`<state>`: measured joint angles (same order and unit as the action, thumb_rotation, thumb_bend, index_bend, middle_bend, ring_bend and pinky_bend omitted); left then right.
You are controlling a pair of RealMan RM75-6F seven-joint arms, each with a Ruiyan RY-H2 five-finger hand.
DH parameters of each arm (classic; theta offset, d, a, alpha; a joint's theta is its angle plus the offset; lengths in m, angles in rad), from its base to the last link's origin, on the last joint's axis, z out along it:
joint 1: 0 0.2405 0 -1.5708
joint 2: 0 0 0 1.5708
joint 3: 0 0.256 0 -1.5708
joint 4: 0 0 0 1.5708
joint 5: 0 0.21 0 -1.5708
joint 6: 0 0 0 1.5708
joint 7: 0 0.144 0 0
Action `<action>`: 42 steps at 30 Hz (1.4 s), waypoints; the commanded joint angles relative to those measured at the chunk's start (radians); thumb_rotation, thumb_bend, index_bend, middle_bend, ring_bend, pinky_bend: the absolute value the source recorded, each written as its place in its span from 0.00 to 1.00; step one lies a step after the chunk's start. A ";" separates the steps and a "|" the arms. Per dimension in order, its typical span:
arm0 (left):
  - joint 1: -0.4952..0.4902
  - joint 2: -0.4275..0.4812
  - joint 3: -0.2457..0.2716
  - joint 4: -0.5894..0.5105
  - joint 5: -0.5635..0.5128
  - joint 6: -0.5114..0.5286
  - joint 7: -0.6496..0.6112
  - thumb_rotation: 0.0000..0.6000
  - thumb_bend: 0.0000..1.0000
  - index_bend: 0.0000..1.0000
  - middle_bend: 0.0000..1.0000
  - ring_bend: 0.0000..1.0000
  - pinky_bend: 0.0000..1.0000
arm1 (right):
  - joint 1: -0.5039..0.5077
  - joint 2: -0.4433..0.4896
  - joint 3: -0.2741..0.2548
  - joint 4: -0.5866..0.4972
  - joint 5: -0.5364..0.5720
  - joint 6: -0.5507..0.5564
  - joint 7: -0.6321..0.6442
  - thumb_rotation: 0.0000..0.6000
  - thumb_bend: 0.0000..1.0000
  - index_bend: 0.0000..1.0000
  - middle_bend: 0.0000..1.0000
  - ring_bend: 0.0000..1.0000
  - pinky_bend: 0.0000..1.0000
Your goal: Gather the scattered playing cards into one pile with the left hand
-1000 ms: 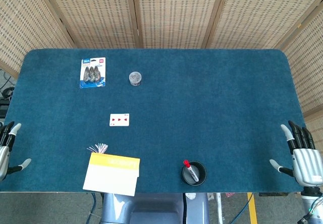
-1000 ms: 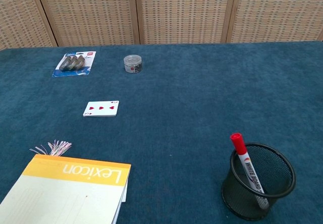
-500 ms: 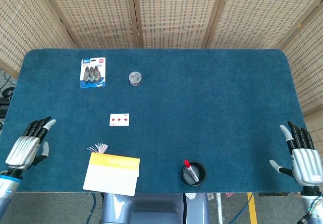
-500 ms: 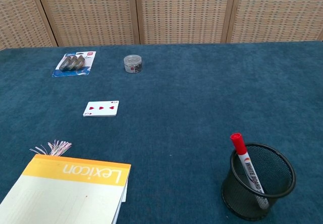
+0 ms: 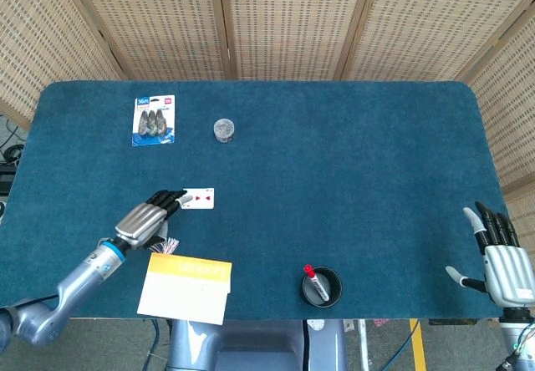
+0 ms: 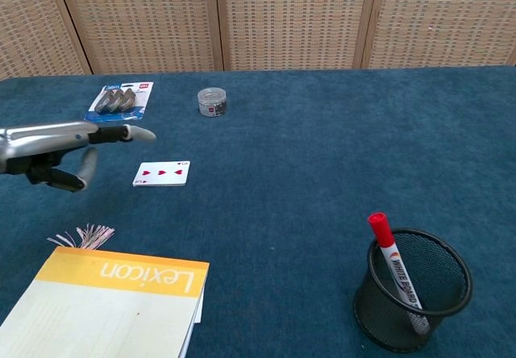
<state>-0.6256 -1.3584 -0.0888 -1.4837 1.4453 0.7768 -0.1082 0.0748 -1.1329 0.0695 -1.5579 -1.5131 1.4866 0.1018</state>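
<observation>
1. The left hand [image 5: 149, 217] hangs over the blue felt table [image 5: 351, 170] with its fingers stretched out flat and a bit apart, nothing in it. Fingertips point at the card, and in the chest view there's clear air under them.
2. The playing card [image 5: 198, 198], a three of hearts, lies face up just ahead of those fingertips, or right under them from overhead. It's the only card I can spot, so not much of a scatter.
3. Handling guess: super light, thin, bendy, lying dead flat on fuzzy cloth, so no edge to get under. I'd press a fingertip on top and slide it, or tip up a short edge and pinch there.
4. The right hand [image 5: 503, 258] sits way off at the right table edge, fingers spread, empty.
</observation>
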 commanded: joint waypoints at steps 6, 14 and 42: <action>-0.071 -0.132 -0.015 0.117 -0.081 -0.090 -0.013 1.00 1.00 0.00 0.00 0.00 0.00 | 0.003 0.010 -0.003 -0.007 0.001 -0.009 0.013 1.00 0.16 0.00 0.00 0.00 0.00; -0.093 -0.151 -0.010 0.135 -0.101 -0.112 -0.002 1.00 1.00 0.00 0.00 0.00 0.00 | 0.004 0.012 -0.004 -0.010 0.004 -0.015 0.011 1.00 0.16 0.00 0.00 0.00 0.00; -0.104 -0.164 -0.007 0.287 -0.265 -0.182 0.007 1.00 1.00 0.00 0.00 0.00 0.00 | 0.003 0.013 -0.005 -0.012 0.005 -0.013 0.009 1.00 0.16 0.00 0.00 0.00 0.00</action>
<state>-0.7415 -1.5355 -0.0944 -1.2066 1.1930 0.5999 -0.0798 0.0781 -1.1194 0.0648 -1.5699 -1.5079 1.4734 0.1118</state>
